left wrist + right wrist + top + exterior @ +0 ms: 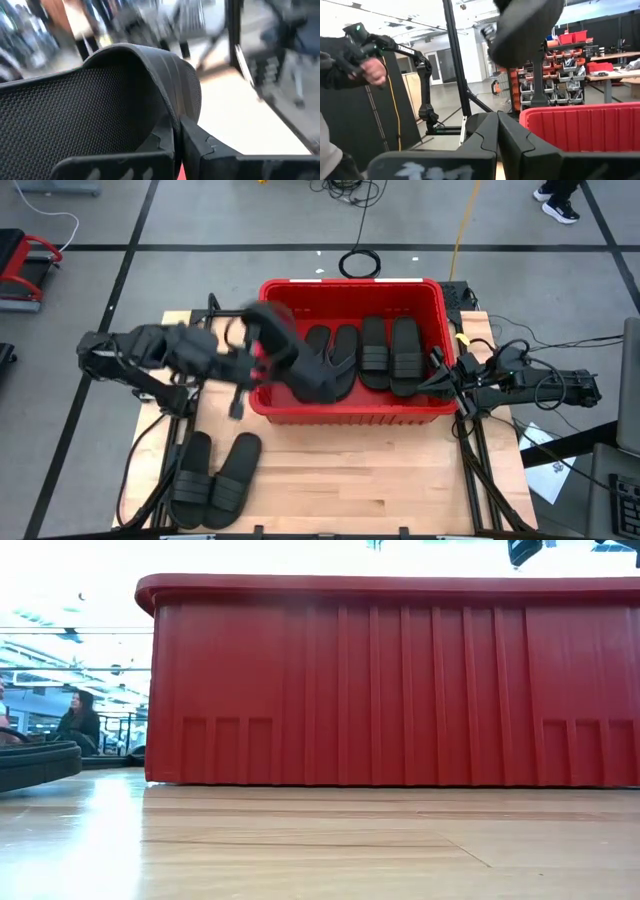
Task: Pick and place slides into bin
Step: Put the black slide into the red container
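While the left claw (262, 345) hangs over the left wall of the bin (350, 412), it is clamped tight on a black slide (318, 375) that droops from it into the tub's left half; the left wrist view shows the textured sole and ribbed strap (150, 70) of that slide pinched right at the fingers. Four more slides lie flat on the bin floor: a pair (332, 342) just beyond the held one, and another pair (391, 352) toward the right wall, all with long axes running front to back. Two slides (215, 475) wait on the counter (380, 480), in front of the bin's left corner, toes angled away from the bin, well nearer the left arm than the right. Right claw (452, 380) sits pressed closed and empty reaching over the bin's right wall. Judged from this, the held slide is over the bin's left half and needs only a release; the next pick lies back and below the left claw, on its own side
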Controlling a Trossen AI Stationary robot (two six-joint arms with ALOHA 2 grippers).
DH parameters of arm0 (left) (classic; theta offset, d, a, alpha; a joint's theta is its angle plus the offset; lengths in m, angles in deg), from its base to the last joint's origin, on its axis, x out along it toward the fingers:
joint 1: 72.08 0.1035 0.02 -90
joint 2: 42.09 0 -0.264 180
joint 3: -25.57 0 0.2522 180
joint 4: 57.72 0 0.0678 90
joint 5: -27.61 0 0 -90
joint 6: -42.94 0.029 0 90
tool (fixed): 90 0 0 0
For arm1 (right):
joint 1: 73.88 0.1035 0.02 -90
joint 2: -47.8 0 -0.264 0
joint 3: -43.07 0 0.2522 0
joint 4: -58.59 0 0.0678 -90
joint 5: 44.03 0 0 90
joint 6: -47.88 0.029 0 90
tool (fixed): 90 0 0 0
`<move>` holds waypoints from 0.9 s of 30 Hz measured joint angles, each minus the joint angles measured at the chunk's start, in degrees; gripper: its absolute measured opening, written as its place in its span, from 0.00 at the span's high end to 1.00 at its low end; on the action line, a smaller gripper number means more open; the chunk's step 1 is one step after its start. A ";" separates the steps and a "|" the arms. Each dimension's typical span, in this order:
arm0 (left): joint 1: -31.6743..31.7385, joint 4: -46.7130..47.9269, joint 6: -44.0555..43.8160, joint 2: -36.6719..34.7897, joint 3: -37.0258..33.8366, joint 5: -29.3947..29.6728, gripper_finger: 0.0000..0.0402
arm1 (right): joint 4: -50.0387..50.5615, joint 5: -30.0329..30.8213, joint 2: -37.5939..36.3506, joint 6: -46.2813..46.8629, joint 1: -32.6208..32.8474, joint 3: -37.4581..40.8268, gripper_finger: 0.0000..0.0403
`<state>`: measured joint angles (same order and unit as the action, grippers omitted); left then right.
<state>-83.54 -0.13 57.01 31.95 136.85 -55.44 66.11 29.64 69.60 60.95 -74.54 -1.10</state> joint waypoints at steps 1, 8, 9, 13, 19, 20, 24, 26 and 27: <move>2.10 -3.46 1.92 0.04 -0.11 -2.66 1.00 | 0.00 0.00 0.02 -0.56 0.00 0.00 1.00; 14.72 -17.30 5.74 2.40 -0.55 -26.05 1.00 | 0.02 1.56 0.00 -2.27 0.03 0.00 1.00; 16.39 -18.70 5.74 3.16 -0.55 -29.92 1.00 | 0.04 2.73 0.00 -2.27 0.02 0.00 1.00; 23.83 -19.70 5.70 5.44 -0.57 -44.00 1.00 | 0.26 8.81 0.02 -3.85 0.00 0.00 1.00; 34.71 -14.31 6.36 8.35 -0.63 -60.93 1.00 | 0.20 19.22 0.02 -6.98 0.02 0.00 1.00; 36.46 -12.82 6.94 8.45 -0.63 -62.93 1.00 | 0.15 21.09 0.02 -6.83 0.02 0.00 1.00; 43.05 -8.74 9.63 9.94 -0.55 -69.44 1.00 | -0.17 28.08 0.01 -6.01 0.01 0.00 1.00; 45.71 -7.36 10.33 11.40 -0.57 -70.20 1.00 | -0.92 31.62 0.02 -5.92 0.01 0.00 1.00; 46.42 -7.45 10.77 12.43 -0.57 -70.18 1.00 | -1.51 33.32 0.02 -5.87 0.01 0.00 1.00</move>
<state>-37.11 -7.58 67.78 44.38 136.28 -125.62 64.60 62.96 69.62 55.08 -74.54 -1.10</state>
